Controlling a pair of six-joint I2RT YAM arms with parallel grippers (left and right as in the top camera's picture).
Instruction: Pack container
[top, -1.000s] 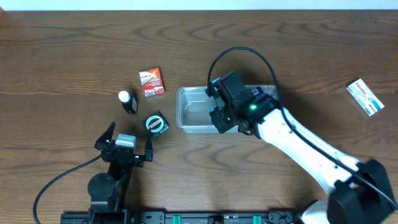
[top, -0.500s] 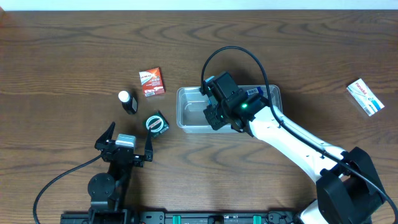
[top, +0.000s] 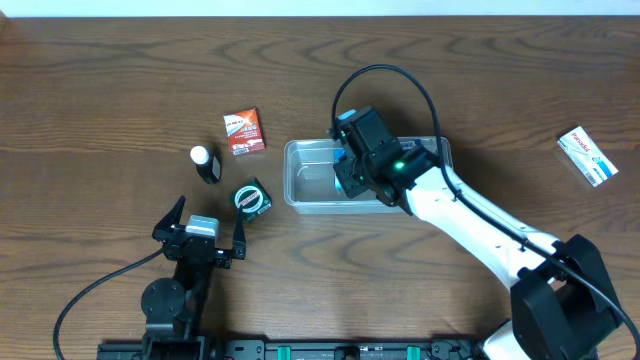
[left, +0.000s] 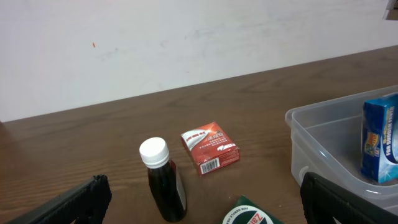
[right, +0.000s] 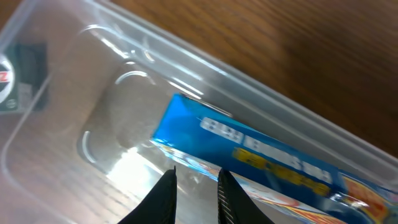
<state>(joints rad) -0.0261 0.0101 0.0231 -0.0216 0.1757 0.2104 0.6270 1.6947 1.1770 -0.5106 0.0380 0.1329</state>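
Two robot arms work at a dark brown wooden table (top: 100, 80), where the container (top: 293, 172), a shallow clear plastic tub with rounded corners and a rim, sits near the middle, just right of a loose group of small goods. The right gripper (right: 196, 172) hangs low over the tub's left half, its slim black fingers (right: 163, 194) parted only a little with nothing between them. Just beyond them a blue printed cardboard box (right: 249, 155) lies along one wall inside the tub. In the left wrist view the box's top edge sits below the far rim. The left gripper (top: 207, 216) rests near the table's front edge, well apart from the tub, its jaws spread wide and empty. Ahead of it, outside the tub, are a small black box with a green-and-white ring (top: 252, 198), a dark bottle with a white cap (top: 206, 164) standing upright, and a red-and-white cardboard box (top: 244, 131) lying flat. The black box lies nearest the tub's front left corner, whereas the red one lies farther back. One white-and-blue carton (top: 587, 155) lies alone at the table's far right, well apart from everything else.
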